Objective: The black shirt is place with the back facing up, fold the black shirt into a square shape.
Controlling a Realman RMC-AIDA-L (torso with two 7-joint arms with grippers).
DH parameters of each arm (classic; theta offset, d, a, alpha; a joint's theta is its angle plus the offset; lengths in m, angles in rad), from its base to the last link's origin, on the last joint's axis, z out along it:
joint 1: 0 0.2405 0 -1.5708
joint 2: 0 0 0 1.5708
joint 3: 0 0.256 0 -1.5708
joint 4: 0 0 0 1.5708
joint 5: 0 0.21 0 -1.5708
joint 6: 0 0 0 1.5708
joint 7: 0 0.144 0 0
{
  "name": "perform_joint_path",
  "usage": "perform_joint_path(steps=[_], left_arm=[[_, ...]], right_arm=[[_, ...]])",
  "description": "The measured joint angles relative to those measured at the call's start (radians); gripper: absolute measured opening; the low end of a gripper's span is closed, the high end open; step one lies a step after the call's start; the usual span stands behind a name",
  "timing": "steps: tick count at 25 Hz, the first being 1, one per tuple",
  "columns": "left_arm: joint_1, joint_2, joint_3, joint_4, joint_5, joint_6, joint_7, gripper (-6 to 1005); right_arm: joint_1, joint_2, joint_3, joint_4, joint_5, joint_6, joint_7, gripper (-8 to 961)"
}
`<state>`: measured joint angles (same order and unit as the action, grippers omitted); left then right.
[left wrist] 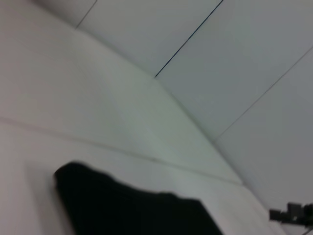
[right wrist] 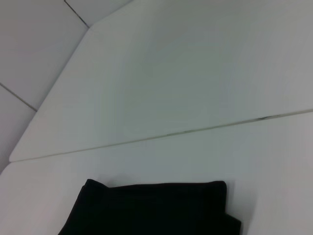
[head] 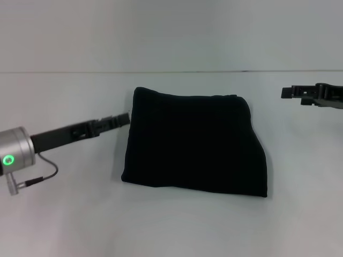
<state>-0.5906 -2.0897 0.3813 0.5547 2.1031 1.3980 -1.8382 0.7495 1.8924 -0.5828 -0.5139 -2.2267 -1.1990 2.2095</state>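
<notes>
The black shirt [head: 193,144] lies folded into a roughly square bundle in the middle of the white table [head: 69,225], plain black side up, with no lettering showing. My left gripper [head: 126,117] reaches in from the left, its tip just beside the shirt's left edge and holding nothing. My right gripper [head: 284,92] hovers to the right of the shirt, well apart from it, and also holds nothing. The left wrist view shows a corner of the shirt [left wrist: 132,210] and the right gripper [left wrist: 289,214] far off. The right wrist view shows the shirt's far edge [right wrist: 151,208].
The white table continues past a seam behind the shirt. Bare tabletop surrounds the shirt on all sides. A thin cable [head: 45,174] hangs under my left wrist.
</notes>
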Motion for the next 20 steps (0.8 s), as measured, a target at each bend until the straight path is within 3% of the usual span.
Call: perform_joint_path(steps=[8,20], left_arm=[[0.008,-0.002,0.011,0.025,0.136,0.005,-0.071,677],[0.006,-0.007,0.073,0.014,0.173,-0.026,-0.117,649]], right_arm=[[0.001,-0.004,-0.001,0.000,0.000,0.003,0.001,857],[-0.002,-0.005,-0.005,0.000,-0.001,0.001,-0.001,857]])
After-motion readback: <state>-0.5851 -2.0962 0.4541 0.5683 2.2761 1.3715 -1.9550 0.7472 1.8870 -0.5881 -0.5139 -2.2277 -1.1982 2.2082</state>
